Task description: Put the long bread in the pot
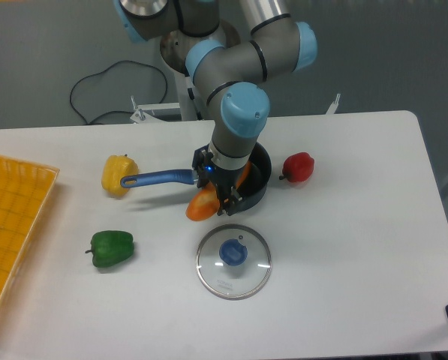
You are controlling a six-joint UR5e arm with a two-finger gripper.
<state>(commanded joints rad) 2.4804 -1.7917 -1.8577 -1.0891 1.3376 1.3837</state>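
White table [344,247], robot arm [239,112] reaching down over the middle of it. Gripper [225,201] pointing down at the near edge of the pot [260,180]. Fingers pressed onto the long bread [202,206], pinching it near its middle. Bread orange and shiny, tilted, one end sticking out over the pot's near-left edge, the other end poking up toward the inside of the pot behind the gripper. Cannot tell if the bread touches the rim or the table. Small blue light glowing on the gripper, just above the bread.

Pot round and dark, mostly hidden under the arm. Long blue handle [157,178] sticking out to the left, its tip touching or just in front of the yellow pepper [116,172].

Red pepper [299,166] just beside the pot on the right, not touching. Green pepper [111,248] near the front left, well apart from the pot. Glass lid [233,262] with a blue knob lying flat in front of the pot, near the bread but apart from it. Yellow tray [13,225] at the far left edge of the table. Black cable [103,82] looping on the floor behind the table.
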